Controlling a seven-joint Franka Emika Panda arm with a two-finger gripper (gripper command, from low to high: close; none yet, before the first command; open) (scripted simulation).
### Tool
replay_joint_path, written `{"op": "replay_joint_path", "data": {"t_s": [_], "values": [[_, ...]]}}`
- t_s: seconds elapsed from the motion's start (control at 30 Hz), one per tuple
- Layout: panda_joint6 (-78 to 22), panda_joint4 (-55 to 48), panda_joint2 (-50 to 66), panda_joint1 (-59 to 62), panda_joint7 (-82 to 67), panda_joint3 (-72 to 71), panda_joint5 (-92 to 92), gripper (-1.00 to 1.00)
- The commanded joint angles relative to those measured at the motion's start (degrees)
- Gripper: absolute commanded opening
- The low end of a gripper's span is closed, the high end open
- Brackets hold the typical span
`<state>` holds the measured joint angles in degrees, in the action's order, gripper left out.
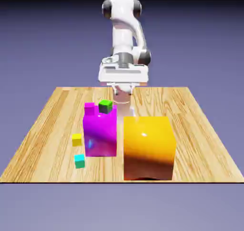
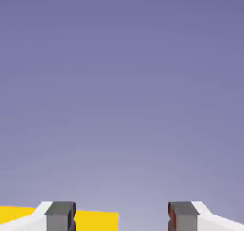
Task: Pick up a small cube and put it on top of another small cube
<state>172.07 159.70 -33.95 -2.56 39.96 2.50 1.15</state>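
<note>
Big orange block (image 1: 148, 146) stands nearest the camera, upright at the front of the wooden desk (image 1: 200, 149), its upper part glowing yellow and its lower part dark brown. To the exterior view's left of it, and a little farther back, stands a tall magenta block (image 1: 100, 134), with a narrow gap between the two.

The tiny cyan cube (image 1: 79, 161) sits on the desk toward the front, at the exterior view's left, just off the magenta block's near corner. A tiny yellow cube (image 1: 76, 140) lies behind it, apart from it and close beside the magenta block. A tiny magenta cube (image 1: 89, 109) and a tiny green cube (image 1: 105, 106) show at the magenta block's upper edge, the green one turned at an angle and dark on its front; whether they rest on the block or sit behind it, I cannot tell.

Beyond the blocks, the white arm (image 1: 122, 27) reaches forward with its claw (image 1: 123, 92) above the far part of the desk. In the hand view the two grey fingertips (image 2: 60, 216) stand wide apart, with blue-violet backdrop (image 2: 124, 101) between them and a flat yellow surface (image 2: 97, 220) at the lower left.
</note>
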Motion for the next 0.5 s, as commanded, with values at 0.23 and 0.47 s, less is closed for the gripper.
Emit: {"op": "replay_joint_path", "data": {"t_s": [0.23,0.47], "values": [[-12.84,-8.63,-8.60,-12.45,-16.59,16.61,7.62,0.00],[-24.08,-16.18,-16.12,-23.34,-31.11,31.15,14.29,0.00]]}}
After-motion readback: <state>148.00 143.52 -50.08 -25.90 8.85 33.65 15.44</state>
